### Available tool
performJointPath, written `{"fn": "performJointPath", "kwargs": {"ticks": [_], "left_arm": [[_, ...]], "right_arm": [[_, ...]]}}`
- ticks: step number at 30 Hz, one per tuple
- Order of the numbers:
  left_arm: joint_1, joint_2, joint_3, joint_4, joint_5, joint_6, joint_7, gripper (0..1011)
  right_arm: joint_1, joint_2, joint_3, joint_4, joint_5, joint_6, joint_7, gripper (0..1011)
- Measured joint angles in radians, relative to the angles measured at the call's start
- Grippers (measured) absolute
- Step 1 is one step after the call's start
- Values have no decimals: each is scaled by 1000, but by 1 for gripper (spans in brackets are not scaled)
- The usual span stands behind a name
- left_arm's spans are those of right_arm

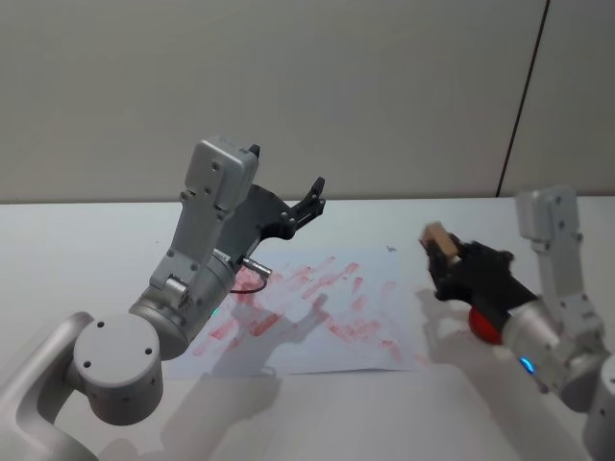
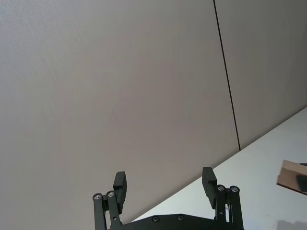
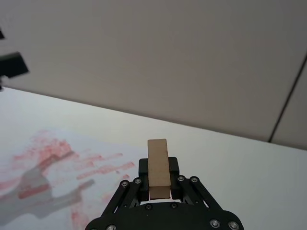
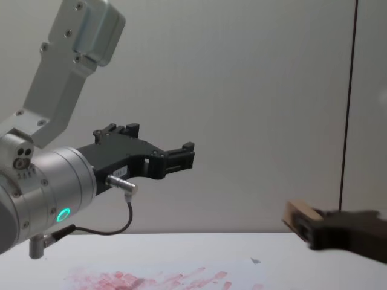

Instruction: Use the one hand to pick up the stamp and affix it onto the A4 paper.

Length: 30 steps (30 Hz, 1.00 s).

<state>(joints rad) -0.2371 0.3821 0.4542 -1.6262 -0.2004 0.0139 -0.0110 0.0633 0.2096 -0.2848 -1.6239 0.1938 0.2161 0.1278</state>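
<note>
Stamp (image 1: pixel 437 236) just right of A4 paper (image 1: pixel 377 288)

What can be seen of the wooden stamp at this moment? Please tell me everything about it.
The stamp is a small, plain, light-brown rectangular block that looks like wood. The right gripper is shut on it, clamping it from two opposite sides, and one end sticks out beyond the fingertips. It is held in the air, clear of the table, near the right edge of the A4 paper, and touches neither. Its inked face cannot be made out.
</note>
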Motion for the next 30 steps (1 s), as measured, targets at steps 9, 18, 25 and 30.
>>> {"fn": "performJointPath", "kwargs": {"ticks": [9, 18, 25, 30], "left_arm": [[0, 0, 0, 0, 0, 0, 0, 1001], [0, 0, 0, 0, 0, 0, 0, 1001], [0, 0, 0, 0, 0, 0, 0, 1001], [0, 0, 0, 0, 0, 0, 0, 1001]], "right_arm": [[70, -65, -38, 39, -15, 51, 77, 220], [117, -115, -73, 120, -51, 119, 111, 221], [132, -134, -93, 179, -83, 150, 118, 220], [135, -141, -100, 208, -95, 160, 119, 220]]}}
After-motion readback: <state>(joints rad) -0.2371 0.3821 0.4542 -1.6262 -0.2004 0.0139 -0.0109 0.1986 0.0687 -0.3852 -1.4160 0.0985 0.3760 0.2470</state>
